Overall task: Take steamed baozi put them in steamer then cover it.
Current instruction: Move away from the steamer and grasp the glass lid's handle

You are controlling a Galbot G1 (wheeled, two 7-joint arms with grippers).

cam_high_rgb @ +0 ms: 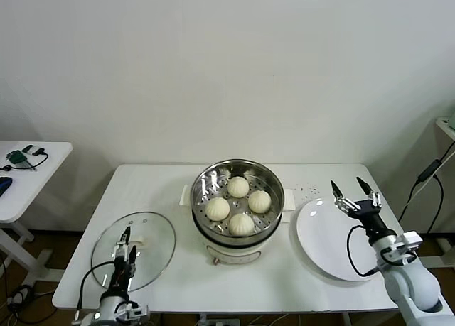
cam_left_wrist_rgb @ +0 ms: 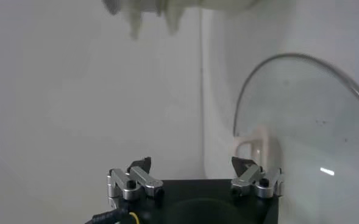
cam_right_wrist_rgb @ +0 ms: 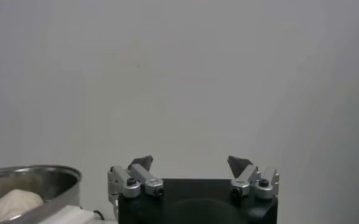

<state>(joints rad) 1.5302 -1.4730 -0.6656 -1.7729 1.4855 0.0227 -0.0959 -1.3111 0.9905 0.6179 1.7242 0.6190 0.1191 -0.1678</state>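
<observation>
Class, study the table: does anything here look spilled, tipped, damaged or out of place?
Only some small dark specks on the table behind the plate stand out. Four cream-white pleated buns sit neatly in the shiny steel steamer basket. The clear glass lid lies flat on the table beside it, under the open left gripper. The open right gripper hovers by the bare white plate.

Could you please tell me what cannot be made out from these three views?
- Steamer base: head view, mostly hidden beneath the basket.
- Baozi: right wrist view, one visible, cut off by the edge.
- Cover: left wrist view, cut off by the edge.
- Items on side table: head view, too small.
</observation>
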